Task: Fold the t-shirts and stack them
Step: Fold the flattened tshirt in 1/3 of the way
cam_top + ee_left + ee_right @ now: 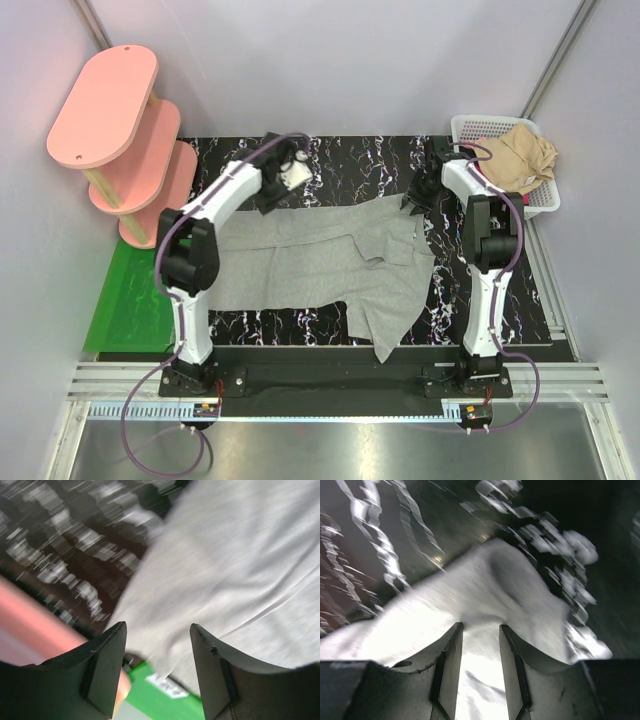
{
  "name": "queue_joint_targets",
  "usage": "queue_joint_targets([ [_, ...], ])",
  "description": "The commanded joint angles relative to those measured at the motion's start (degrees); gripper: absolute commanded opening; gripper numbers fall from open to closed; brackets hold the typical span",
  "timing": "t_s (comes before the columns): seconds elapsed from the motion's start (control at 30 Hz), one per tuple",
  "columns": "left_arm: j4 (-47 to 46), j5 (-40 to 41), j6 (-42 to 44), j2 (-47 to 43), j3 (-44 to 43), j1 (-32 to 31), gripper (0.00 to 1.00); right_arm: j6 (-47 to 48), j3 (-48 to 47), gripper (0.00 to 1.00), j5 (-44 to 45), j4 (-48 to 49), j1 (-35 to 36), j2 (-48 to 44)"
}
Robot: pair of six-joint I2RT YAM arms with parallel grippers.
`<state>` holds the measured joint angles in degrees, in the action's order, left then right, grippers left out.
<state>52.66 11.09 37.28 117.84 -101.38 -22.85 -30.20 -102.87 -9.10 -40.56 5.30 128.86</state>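
A heather grey t-shirt [320,255] lies spread across the black marbled table [350,160], with one part hanging toward the near edge. My left gripper [268,195] hovers at the shirt's far left corner. In the left wrist view it [157,630] stands open, with nothing between its fingers and the grey cloth [240,555] beyond them. My right gripper [415,200] is at the shirt's far right corner. In the right wrist view it [481,626] is partly open over a raised bunch of the grey cloth [485,580]. A tan t-shirt [522,158] lies crumpled in the basket.
A white lattice basket [470,125] stands at the back right corner. A pink three-tier shelf [105,105] stands at the back left. A green mat [125,295] lies left of the table, and it also shows in the left wrist view [165,700].
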Motion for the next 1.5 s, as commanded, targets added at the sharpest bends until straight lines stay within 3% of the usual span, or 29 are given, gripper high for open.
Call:
queue_joint_targets([
  [0.0,0.86,0.25,-0.01,-6.66,0.04,6.75,0.6,-0.21,5.46,0.44,7.61,-4.36,0.24,-12.55],
  [0.17,-0.19,-1.07,-0.63,-5.96,5.65,11.77,0.57,-1.71,12.59,0.47,0.33,-1.81,2.6,-19.25],
  [0.3,-2.39,-1.69,-0.98,-7.01,9.88,14.23,0.56,-1.27,18.48,0.48,-1.26,-0.85,9.97,-22.85],
  [0.57,-4.59,-3.89,-2.21,-8.69,17.79,15.29,0.54,5.85,26.23,0.48,5.05,2.06,16.93,-24.27],
  [1.0,-6.08,-4.5,-4.41,-4.39,19.56,15.56,0.53,2.6,25.44,0.45,2.6,1.53,14.84,-18.21],
  [1.27,-5.03,-3.01,-5.28,4.85,9.99,15.47,0.52,-0.3,20.6,0.4,-13.29,4.43,7.71,-7.14],
  [1.47,-4.41,-3.27,-4.67,6.52,8.48,15.56,0.51,-1.53,28.49,0.4,-21.22,8.56,7.88,-11.16],
])
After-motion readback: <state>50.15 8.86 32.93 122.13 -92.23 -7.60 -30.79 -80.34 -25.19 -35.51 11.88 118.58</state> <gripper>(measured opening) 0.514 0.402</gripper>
